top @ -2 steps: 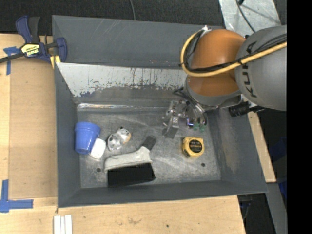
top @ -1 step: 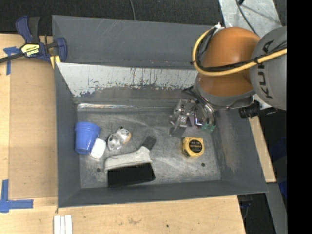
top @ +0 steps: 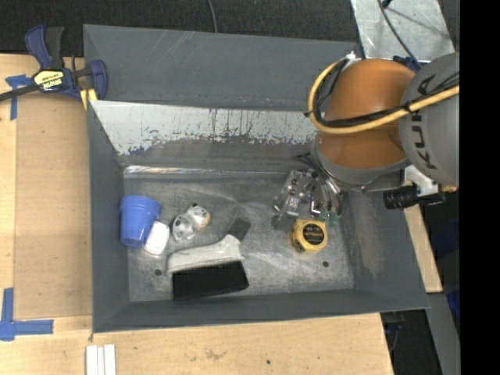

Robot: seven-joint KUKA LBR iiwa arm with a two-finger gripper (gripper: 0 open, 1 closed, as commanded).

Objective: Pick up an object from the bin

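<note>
A small round yellow tape measure with a dark face lies on the floor of the grey bin, in its right half and toward the front wall. The hand is down in the bin just behind it, a cluster of shiny metal parts next to the tape measure's upper edge. Whether the two touch cannot be told, nor whether the hand is wide or narrow, and nothing can be seen held in it. Above the hand the wrist carries a rounded orange cover with a yellow cable looped round it, and the arm leads off to the right. The rest of the things lie well apart, in the left half of the floor. A small dark piece is nearest, then a crumpled silvery thing. A blue cup lies on its side by the left wall, with a small white thing touching it. Near the front wall lies a brush with a white handle and a black block.
</note>
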